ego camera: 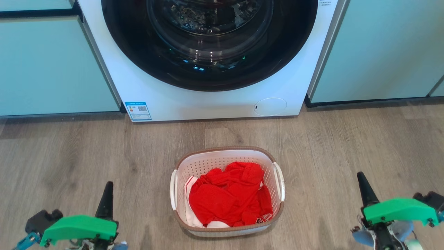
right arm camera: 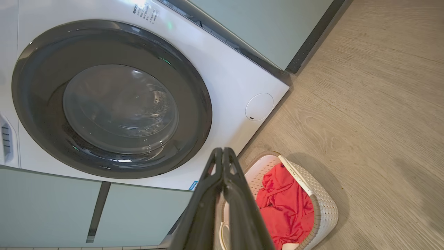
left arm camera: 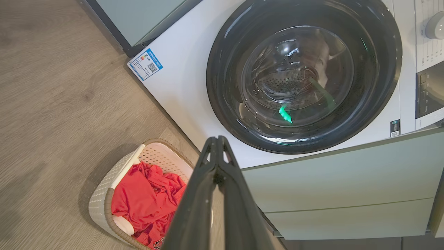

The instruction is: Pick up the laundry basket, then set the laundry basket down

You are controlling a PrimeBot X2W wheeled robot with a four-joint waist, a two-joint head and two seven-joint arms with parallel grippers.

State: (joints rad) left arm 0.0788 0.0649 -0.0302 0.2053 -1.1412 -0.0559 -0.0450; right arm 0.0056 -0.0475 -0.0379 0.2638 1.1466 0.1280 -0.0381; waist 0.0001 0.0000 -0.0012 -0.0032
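Observation:
The laundry basket [ego camera: 208,163] stands on the wooden floor in front of the washing machine, white and perforated with a brown rim and two white side handles, holding red clothing [ego camera: 229,196]. My left gripper [ego camera: 108,185] is shut at the lower left, well left of the basket and touching nothing. My right gripper [ego camera: 361,177] is shut at the lower right, well right of the basket. In the left wrist view the shut gripper [left arm camera: 217,139] points past the basket [left arm camera: 100,205]. In the right wrist view the shut gripper [right arm camera: 222,151] rises beside the basket [right arm camera: 326,205].
A white front-loading washing machine [ego camera: 215,100] with a closed dark round door stands just behind the basket. Pale green cabinets [ego camera: 52,66] flank it on both sides. Bare wooden floor [ego camera: 347,146] lies around the basket.

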